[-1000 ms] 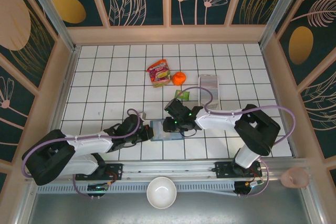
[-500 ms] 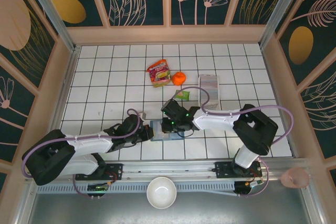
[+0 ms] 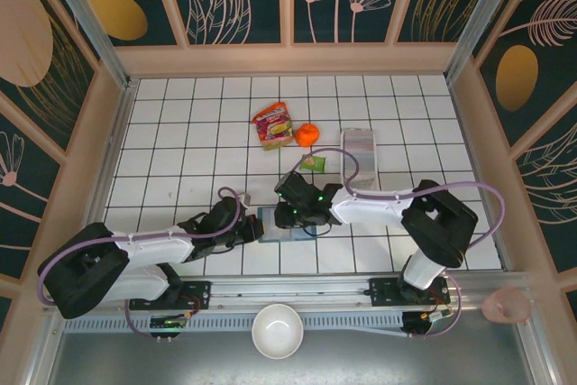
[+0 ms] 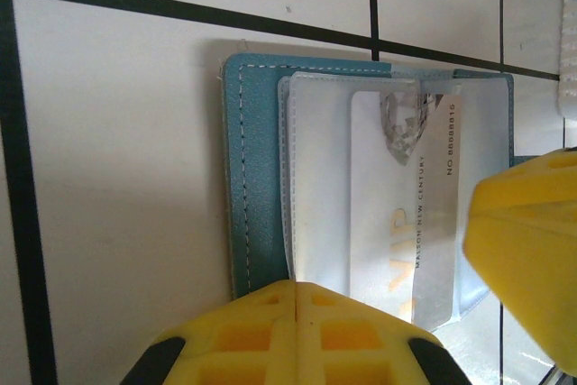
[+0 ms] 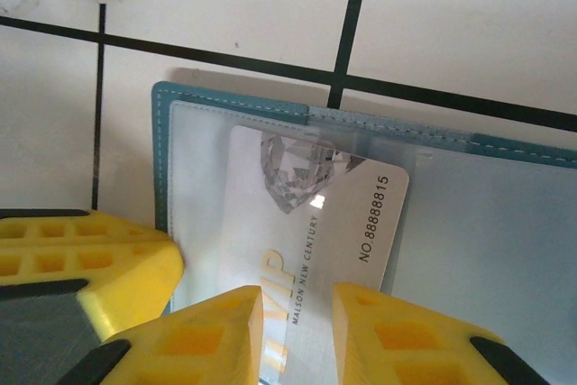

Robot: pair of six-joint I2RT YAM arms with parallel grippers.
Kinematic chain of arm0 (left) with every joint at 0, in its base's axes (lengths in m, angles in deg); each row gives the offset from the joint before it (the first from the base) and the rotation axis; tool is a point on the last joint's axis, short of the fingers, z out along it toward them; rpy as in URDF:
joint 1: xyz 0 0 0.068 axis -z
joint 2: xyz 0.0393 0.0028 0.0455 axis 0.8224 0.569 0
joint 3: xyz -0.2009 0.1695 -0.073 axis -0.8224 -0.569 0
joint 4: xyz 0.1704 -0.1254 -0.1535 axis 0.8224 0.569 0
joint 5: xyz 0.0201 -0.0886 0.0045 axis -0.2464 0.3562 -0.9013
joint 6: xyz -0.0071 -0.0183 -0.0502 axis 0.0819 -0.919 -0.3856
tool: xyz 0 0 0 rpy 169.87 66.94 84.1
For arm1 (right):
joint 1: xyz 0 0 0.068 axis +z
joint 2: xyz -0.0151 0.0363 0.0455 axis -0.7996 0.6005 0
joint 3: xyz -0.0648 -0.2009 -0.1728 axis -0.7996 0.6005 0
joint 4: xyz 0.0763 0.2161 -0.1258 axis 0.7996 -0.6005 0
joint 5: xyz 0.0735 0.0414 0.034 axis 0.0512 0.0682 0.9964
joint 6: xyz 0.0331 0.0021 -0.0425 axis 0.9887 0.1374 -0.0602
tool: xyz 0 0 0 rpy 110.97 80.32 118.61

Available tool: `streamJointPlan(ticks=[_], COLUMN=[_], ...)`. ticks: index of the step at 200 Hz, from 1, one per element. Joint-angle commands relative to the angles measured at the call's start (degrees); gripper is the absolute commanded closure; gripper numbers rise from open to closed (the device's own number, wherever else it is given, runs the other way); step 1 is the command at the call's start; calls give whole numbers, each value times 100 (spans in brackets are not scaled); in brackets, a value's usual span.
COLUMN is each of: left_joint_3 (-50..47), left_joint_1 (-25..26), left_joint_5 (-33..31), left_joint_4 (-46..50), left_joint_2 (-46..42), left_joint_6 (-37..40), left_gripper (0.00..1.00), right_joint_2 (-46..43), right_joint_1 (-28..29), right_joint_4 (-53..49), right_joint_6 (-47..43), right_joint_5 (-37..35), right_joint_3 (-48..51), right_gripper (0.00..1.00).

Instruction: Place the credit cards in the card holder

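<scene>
The card holder (image 3: pixel 279 224) lies open on the tiles, teal with clear sleeves (image 4: pixel 325 178). A silver VIP credit card (image 5: pixel 315 214) lies on it, its upper part under the clear sleeve (image 4: pixel 406 196). My left gripper (image 4: pixel 296 290) is shut, its tip on the holder's near left edge (image 3: pixel 255 227); the sleeve's edge runs up to its seam. My right gripper (image 5: pixel 299 299) hovers over the card's lower end (image 3: pixel 293 215). Its jaws stand a little apart, and the card shows through the gap.
Behind the holder sit a small green packet (image 3: pixel 314 163), a clear plastic tray (image 3: pixel 358 158), an orange ball (image 3: pixel 307 134) and a red snack packet (image 3: pixel 272 125). A white bowl (image 3: pixel 277 330) and a pink cup (image 3: pixel 505 306) stand off the tiles at the near edge.
My right gripper has shifted a little to the left over the card holder. The left arm has stayed put.
</scene>
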State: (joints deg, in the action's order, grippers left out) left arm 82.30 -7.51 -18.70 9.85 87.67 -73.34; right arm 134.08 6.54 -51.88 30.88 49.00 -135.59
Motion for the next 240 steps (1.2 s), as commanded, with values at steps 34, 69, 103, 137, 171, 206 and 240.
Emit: streamJointPlan(ticks=[34, 69, 103, 137, 171, 206, 240], left_joint_3=[-110, -102, -88, -83, -103, -123, -162], left_joint_1=[21, 19, 18, 14, 13, 17, 23], left_joint_5=[-14, -5, 11, 22, 30, 39, 39], left_joint_4=[66, 55, 46, 29, 5, -14, -29], left_joint_2=[-12, 2, 36, 63, 71, 64, 28], left_joint_6=[-16, -16, 0, -3, -7, -16, -38], left_gripper=[95, 95, 95, 95, 95, 96, 96], right_joint_2=[-72, -5, 129, 226, 288, 404, 562], right_joint_1=[43, 41, 64, 98, 109, 188, 257], right_joint_4=[-102, -115, -26, -28, -13, -123, -232], right_joint_6=[90, 90, 72, 38, 37, -40, -90], right_joint_5=[-254, -272, -173, -140, -107, -153, -191], right_joint_3=[194, 242, 155, 42, -15, -297, -482], right_gripper=[73, 73, 73, 74, 74, 75, 75])
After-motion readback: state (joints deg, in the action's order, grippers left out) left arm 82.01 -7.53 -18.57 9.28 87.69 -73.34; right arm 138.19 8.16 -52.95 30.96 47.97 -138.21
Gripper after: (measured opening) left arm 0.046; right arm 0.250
